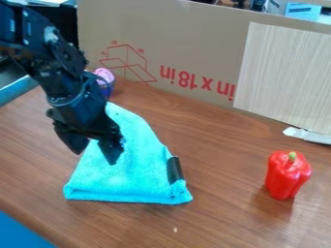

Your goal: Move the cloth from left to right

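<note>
If the fingers [111, 151] close too high: they may skim the cloth [132, 167] and catch nothing, as it seems to lie low.
Gripper [96, 156]: fingers parted, gripping nothing; contact uncertain.
Cloth: below the fingers, mostly to their right.
Black strip [174, 170]: right of the fingers, on cloth's edge.
Red pepper [286, 175]: well right of the fingers; overlong drag could topple it.

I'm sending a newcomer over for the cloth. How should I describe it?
Find the brown table before the cardboard panel. On it, under the black arm, lies the cloth, bright turquoise with a black strip on its right edge. Unlike the upright red pepper, it lies low and spread out.
</note>
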Controlling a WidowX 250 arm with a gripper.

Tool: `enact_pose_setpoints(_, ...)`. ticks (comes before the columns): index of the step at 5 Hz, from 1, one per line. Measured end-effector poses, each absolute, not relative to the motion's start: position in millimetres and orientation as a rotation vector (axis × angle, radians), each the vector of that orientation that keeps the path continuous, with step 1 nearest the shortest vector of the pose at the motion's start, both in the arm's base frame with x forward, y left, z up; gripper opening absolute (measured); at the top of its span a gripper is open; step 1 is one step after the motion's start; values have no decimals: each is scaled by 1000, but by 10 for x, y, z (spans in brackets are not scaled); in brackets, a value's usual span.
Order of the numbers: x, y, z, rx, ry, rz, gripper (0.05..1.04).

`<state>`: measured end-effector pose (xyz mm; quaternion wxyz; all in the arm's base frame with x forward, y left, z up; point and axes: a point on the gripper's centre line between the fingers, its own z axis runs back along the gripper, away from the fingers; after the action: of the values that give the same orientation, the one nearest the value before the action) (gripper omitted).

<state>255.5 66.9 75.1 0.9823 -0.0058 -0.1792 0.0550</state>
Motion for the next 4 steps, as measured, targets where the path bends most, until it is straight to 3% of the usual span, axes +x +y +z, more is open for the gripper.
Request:
enact_pose_setpoints(3,2750,699,297,70,-291,103,1001)
enact_pose_setpoints(4,2869,716,268,95,-288,88,1002)
